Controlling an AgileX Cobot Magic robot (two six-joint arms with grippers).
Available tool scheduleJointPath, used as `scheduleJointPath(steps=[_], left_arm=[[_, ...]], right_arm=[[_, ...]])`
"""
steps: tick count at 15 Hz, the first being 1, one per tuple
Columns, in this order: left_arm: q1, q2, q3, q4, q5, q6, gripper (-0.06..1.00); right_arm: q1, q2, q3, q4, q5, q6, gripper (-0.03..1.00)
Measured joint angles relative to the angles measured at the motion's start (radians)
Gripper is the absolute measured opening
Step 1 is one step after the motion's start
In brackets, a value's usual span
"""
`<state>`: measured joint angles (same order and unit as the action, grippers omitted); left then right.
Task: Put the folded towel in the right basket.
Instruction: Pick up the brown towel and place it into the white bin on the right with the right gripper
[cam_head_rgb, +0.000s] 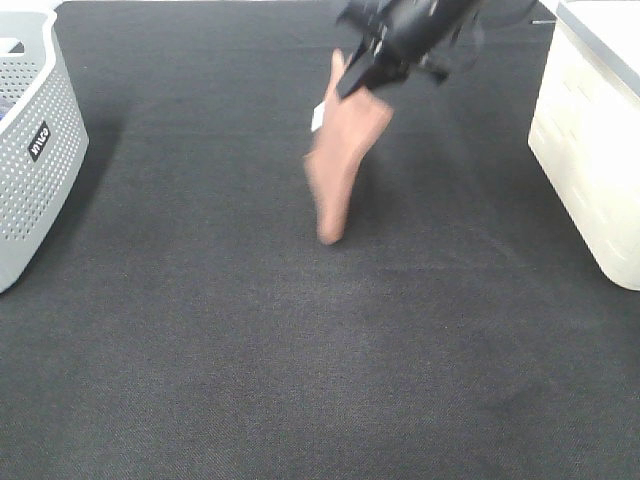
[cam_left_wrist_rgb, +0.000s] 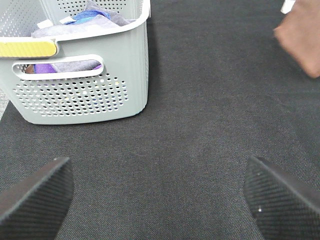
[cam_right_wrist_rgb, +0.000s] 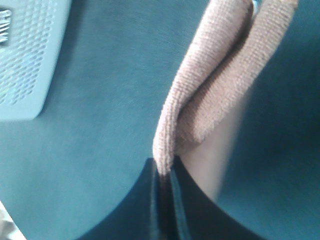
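The folded reddish-brown towel (cam_head_rgb: 343, 160) hangs in the air above the dark mat, pinched at its top by my right gripper (cam_head_rgb: 368, 72), which is shut on it near the top middle of the exterior view. A small white tag (cam_head_rgb: 318, 118) shows on its left edge. The right wrist view shows the towel's folds (cam_right_wrist_rgb: 210, 85) clamped between the closed jaws. The right basket (cam_head_rgb: 590, 140), a plain white bin, stands at the right edge, apart from the towel. My left gripper (cam_left_wrist_rgb: 160, 195) is open and empty over the mat; a corner of the towel (cam_left_wrist_rgb: 300, 40) shows in its view.
A grey perforated basket (cam_head_rgb: 35, 150) with a black label stands at the left edge; the left wrist view shows it (cam_left_wrist_rgb: 85, 95) holding several cloths. The dark mat (cam_head_rgb: 300, 350) covers the whole table surface.
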<state>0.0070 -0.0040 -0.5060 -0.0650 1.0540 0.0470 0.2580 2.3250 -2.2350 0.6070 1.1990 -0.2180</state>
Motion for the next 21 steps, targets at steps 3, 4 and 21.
scheduleJointPath(steps=[3, 4, 21], left_arm=[[0.000, 0.000, 0.000, 0.000, 0.000, 0.000, 0.87], [0.000, 0.000, 0.000, 0.000, 0.000, 0.000, 0.87], [0.000, 0.000, 0.000, 0.000, 0.000, 0.000, 0.87]], right_arm=[[0.000, -0.051, -0.065, -0.095, 0.011, 0.033, 0.00], [0.000, -0.078, -0.099, -0.154, 0.012, 0.053, 0.00], [-0.500, -0.418, 0.117, -0.418, 0.021, 0.124, 0.00]])
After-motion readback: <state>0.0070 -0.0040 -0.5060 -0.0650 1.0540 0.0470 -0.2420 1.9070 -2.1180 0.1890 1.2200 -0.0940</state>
